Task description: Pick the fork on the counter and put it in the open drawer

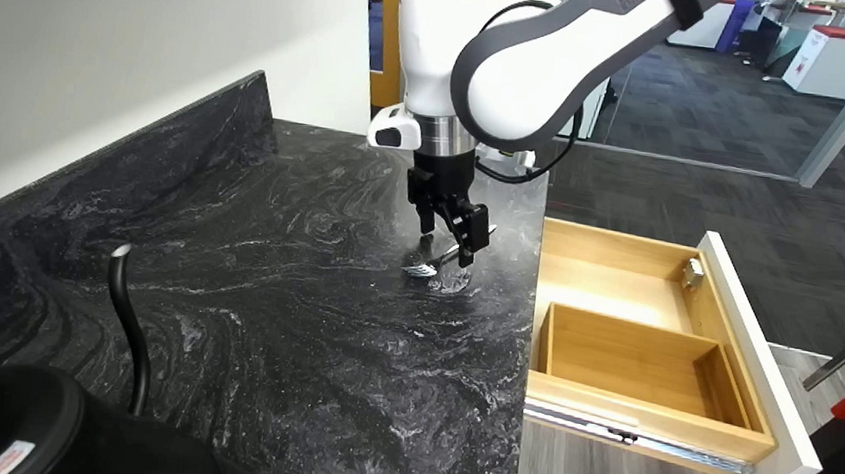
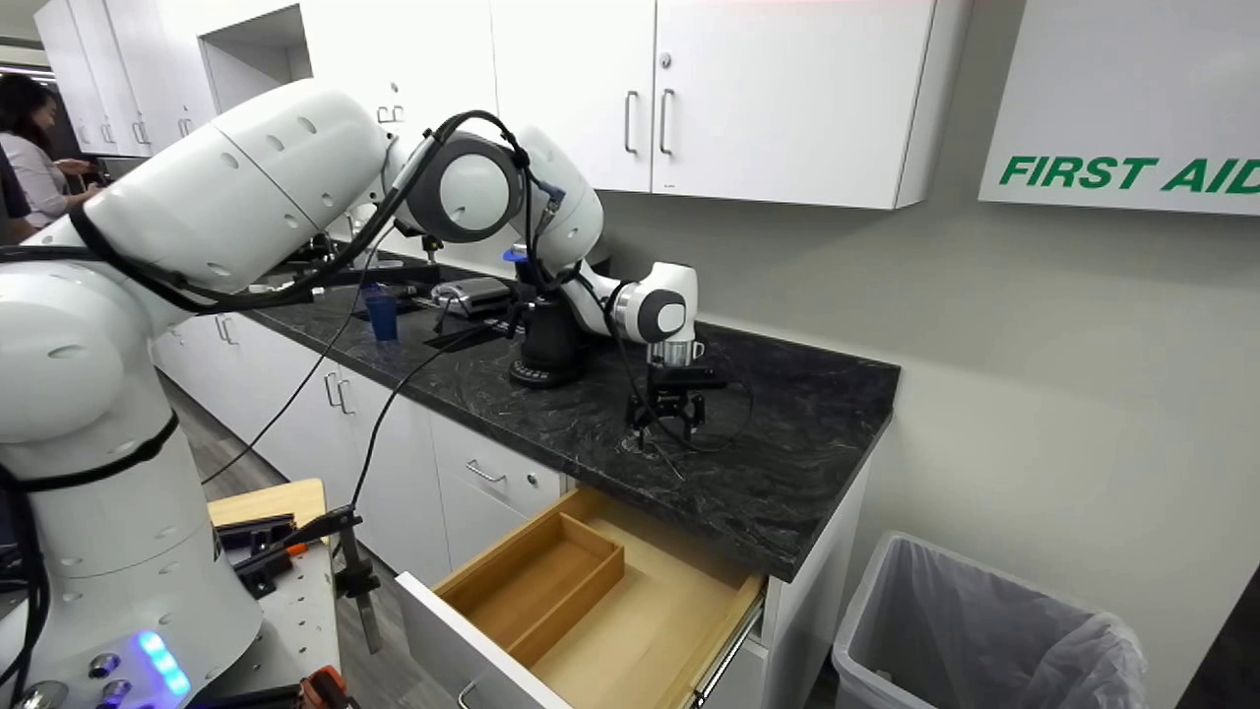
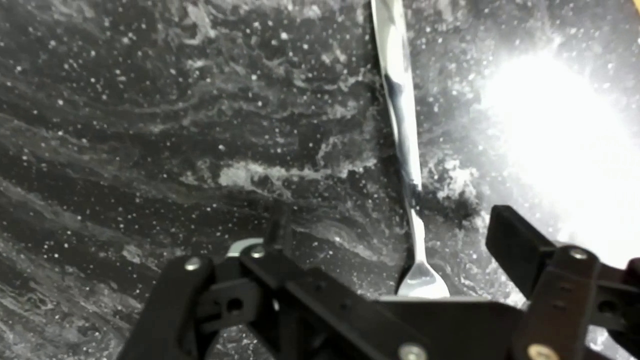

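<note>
The silvery fork (image 3: 406,135) lies flat on the dark marbled counter (image 1: 316,351). In the wrist view its handle runs up to the top edge and its tines are hidden behind the gripper body. In both exterior views the fork (image 1: 421,270) (image 2: 673,467) lies below my gripper (image 1: 447,244) (image 2: 666,433). The gripper (image 3: 390,230) is open, with one finger on each side of the fork near its neck and visible gaps to both. The fingertips are low over the counter; I cannot tell whether they touch it. The drawer (image 1: 613,288) (image 2: 669,611) is pulled open beside the counter, below its top.
A wooden divider box (image 1: 629,361) sits inside the drawer. A dark curved rod (image 1: 130,332) and a black appliance (image 2: 549,340) stand on the counter. The counter has a raised back edge (image 1: 165,147). A lined bin (image 2: 984,620) stands past the counter's end.
</note>
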